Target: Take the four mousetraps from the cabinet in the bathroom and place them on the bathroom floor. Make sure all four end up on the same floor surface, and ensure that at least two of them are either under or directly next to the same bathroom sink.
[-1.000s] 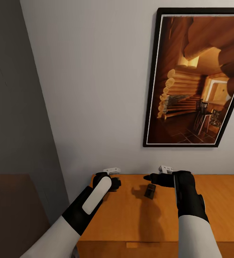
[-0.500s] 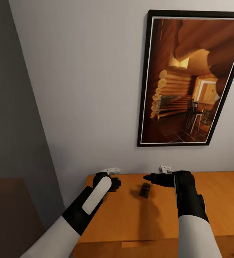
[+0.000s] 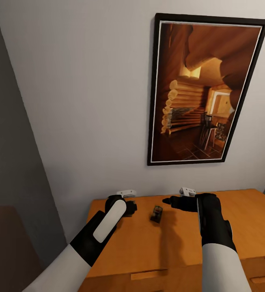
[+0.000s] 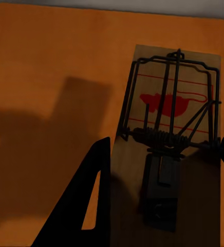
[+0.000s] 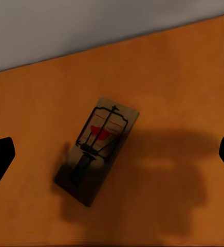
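The right gripper is spread wide, empty; the left holds a mousetrap. Lower the right gripper (image 3: 167,200) squarely over the mousetrap (image 3: 157,213) lying on the cabinet (image 3: 229,219); pinch its long edges

Matt wooden mousetrap (image 5: 96,149) with dark wire, on smooth orange-brown wooden cabinet (image 3: 246,211).

mousetrap (image 4: 171,149) flat on cabinet (image 4: 50,62) | between gripper (image 4: 166,190) fingers
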`<state>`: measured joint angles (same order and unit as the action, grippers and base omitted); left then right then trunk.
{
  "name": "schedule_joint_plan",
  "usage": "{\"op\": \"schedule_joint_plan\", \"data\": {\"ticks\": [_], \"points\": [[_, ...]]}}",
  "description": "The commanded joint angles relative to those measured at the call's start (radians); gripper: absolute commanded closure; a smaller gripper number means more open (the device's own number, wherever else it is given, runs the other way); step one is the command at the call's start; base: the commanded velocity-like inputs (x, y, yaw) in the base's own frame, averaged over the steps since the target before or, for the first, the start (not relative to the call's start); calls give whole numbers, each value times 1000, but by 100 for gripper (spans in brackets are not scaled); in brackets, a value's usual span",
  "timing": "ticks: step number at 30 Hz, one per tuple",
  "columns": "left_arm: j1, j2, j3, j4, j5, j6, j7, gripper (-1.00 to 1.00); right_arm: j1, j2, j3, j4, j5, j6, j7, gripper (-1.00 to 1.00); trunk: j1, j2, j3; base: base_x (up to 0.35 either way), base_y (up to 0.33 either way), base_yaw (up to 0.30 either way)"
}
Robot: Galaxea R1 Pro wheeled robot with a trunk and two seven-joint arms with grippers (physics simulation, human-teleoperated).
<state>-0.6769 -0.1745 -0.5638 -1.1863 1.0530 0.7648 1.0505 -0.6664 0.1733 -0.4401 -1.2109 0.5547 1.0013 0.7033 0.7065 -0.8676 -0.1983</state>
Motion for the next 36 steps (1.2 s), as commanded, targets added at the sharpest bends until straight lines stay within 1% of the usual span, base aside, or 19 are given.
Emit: {"op": "schedule_joint_plan", "data": {"ticks": [1,36], "points": [[-1,0,-1,-1,5,5,11,100,-1,1,-3,-1,11,1,11,-100,0,-1,-2,0,0,-65],[-1,0,-1,-3,5,6,11,100,-1,1,-10,5,7,-9,20,-100,0,-1,-2,2,1,-4]]}}
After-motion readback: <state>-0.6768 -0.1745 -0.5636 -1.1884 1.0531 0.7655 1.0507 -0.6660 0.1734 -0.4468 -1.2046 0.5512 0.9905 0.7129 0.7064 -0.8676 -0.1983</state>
